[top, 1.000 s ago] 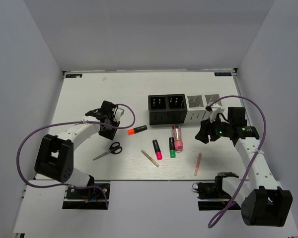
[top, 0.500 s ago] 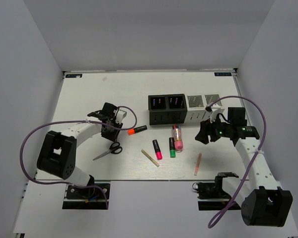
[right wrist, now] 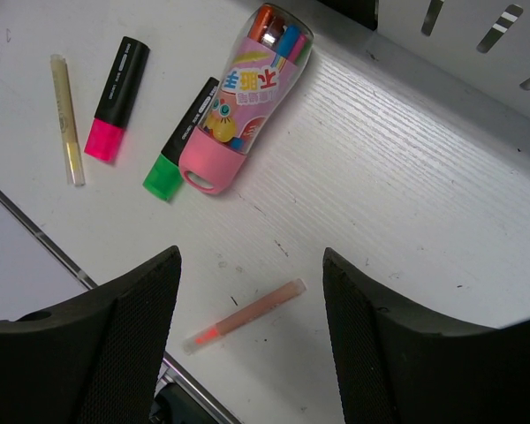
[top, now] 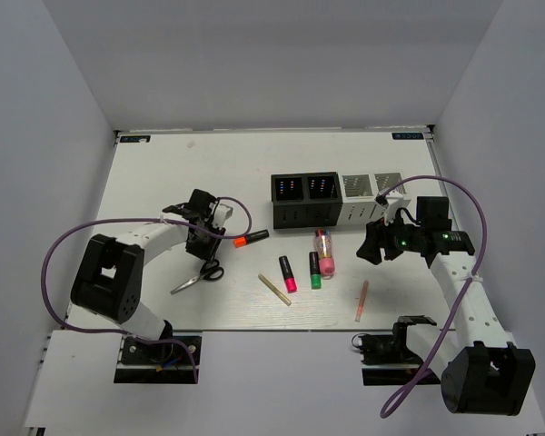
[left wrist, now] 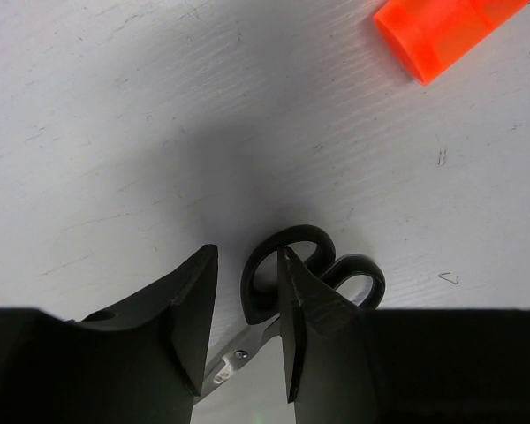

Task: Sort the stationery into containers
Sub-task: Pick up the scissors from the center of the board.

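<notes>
The black-handled scissors [top: 198,275] lie at the left. My left gripper [top: 203,247] is low over their handles. In the left wrist view the narrowly parted jaws straddle one handle loop [left wrist: 263,265], with a gap still beside it. The orange-capped highlighter [top: 251,238] lies just to the right and also shows in the left wrist view [left wrist: 450,31]. My right gripper [top: 371,243] is wide open and empty above the thin salmon stick [right wrist: 247,315]. The pink highlighter [right wrist: 115,88], green highlighter [right wrist: 181,141], clear tube of pens with pink end [right wrist: 247,97] and beige stick [right wrist: 66,119] lie mid-table. The containers [top: 336,202] stand behind them.
The row of cups has two black ones [top: 305,200] on the left and two white ones [top: 372,195] on the right. The table's front edge [top: 282,329] runs close to the salmon stick [top: 361,301]. Purple cables loop from both arms.
My left gripper has moved toward the near edge and down onto the scissors' handles. The right arm and the stationery have not moved.
</notes>
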`<state>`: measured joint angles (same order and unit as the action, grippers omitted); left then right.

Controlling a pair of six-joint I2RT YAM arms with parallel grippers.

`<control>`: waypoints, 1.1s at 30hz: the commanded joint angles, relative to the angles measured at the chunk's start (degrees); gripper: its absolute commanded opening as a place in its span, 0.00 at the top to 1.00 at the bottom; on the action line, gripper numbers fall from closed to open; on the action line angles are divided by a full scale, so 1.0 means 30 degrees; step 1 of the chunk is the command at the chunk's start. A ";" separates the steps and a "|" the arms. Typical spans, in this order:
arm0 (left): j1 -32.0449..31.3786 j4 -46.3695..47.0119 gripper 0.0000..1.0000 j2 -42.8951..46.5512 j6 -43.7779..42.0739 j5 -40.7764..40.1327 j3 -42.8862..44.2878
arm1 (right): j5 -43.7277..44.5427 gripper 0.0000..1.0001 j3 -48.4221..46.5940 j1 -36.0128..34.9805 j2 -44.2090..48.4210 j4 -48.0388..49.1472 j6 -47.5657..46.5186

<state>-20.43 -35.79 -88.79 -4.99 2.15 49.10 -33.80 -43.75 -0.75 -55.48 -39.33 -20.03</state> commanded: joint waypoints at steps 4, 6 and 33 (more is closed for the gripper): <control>-0.0134 0.0007 0.56 0.0068 -0.0560 0.0423 -0.0547 | -0.0246 0.32 -0.0916 0.0075 0.0272 -0.0190 -0.0237; -0.0193 -0.0398 0.56 -0.0341 -0.0678 0.0396 -0.0488 | -0.0246 0.32 -0.0916 0.0018 0.0272 -0.0220 -0.0237; 0.1273 0.0819 1.00 0.1119 0.4063 0.2238 0.5779 | -0.1183 0.59 -0.0858 0.0017 0.0478 -0.0629 -0.0968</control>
<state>-16.10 -39.59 -92.38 0.82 4.36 61.08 -34.79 -44.36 -0.75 -54.41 -40.49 -21.45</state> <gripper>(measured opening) 0.033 0.525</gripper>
